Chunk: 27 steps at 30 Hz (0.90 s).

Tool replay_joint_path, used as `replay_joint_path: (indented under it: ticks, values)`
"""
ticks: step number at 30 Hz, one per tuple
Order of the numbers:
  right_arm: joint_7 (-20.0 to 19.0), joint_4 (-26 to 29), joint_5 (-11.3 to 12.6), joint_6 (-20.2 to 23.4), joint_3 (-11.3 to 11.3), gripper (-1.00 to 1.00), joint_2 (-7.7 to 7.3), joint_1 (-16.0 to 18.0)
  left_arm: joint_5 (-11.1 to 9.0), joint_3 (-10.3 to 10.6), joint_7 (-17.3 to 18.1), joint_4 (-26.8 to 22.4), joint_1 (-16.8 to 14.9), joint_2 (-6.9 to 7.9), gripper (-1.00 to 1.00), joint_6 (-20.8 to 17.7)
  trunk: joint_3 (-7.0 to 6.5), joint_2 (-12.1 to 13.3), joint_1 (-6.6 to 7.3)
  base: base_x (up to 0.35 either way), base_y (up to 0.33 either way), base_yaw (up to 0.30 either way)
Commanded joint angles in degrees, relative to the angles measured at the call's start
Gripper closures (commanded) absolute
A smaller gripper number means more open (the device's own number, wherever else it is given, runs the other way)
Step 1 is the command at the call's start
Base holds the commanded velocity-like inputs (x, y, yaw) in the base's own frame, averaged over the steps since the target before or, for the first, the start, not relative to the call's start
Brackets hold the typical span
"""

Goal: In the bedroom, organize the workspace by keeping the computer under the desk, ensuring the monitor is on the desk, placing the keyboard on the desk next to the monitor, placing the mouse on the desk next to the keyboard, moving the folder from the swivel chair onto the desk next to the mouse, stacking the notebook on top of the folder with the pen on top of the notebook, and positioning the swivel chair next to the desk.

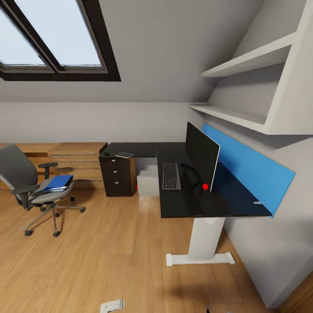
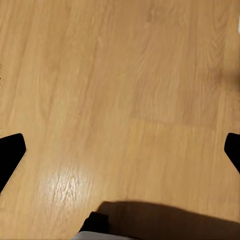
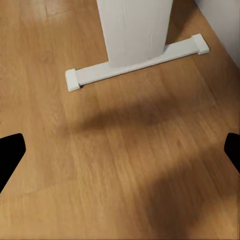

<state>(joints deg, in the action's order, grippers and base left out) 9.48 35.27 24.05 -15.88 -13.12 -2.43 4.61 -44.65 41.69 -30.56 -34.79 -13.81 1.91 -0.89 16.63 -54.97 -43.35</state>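
Left claw point(image 2: 120, 150) spread wide above floor point(image 2: 120, 75).

Black L-shaped desk point(image 1: 174, 208) against wall, white leg point(image 1: 205, 239) standing on oak floor point(image 1: 108, 261). On desk: monitor point(image 1: 201, 154) upright near wall side; keyboard point(image 1: 171, 176) flat just in front of monitor; notebook point(image 1: 124, 154) and small mouse point(image 1: 107, 153) at far end, above drawer unit point(image 1: 116, 176). Chair point(image 1: 32, 187) on floor, well left of desk, blue folder point(image 1: 58, 182) on its seat.
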Motion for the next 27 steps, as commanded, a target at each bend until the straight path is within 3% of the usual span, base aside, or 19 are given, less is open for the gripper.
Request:
replay_joint_path:
  ticks: [1, 7, 19, 27]
  values:
    - [0.55, -1.11, -0.82, -2.05, -1.79, -1.0, 0.16, 0.05, -0.24, 1.22, -0.02, 0.92, -0.08, 0.02, -1.0, 0.78, -0.11, 0.36, 0.22, 0.0, 0.0, 0.0]
    - [0.61, -2.06, -2.07, -3.51, -2.99, -1.0, 0.8, 0.05, -0.19, 1.83, 0.39, 1.89, -0.08, -0.04, -1.0, 1.5, -1.19, 2.77, 1.54, 0.0, 0.0, 0.0]
    - [0.24, -2.22, -2.33, -3.97, -3.35, -1.0, 1.19, 0.05, -0.41, 2.05, 0.55, 3.36, -0.08, -0.14, -1.0, 1.57, -3.35, 7.58, 4.17, 0.0, 0.0, 0.0]
    - [-0.64, -2.34, -2.5, -4.07, -3.29, -1.0, 1.36, 0.05, -0.57, 1.59, 0.55, 6.2, -0.08, -0.14, -1.0, 1.96, -3.35, 7.58, 4.17, 0.0, 0.0, 0.0]
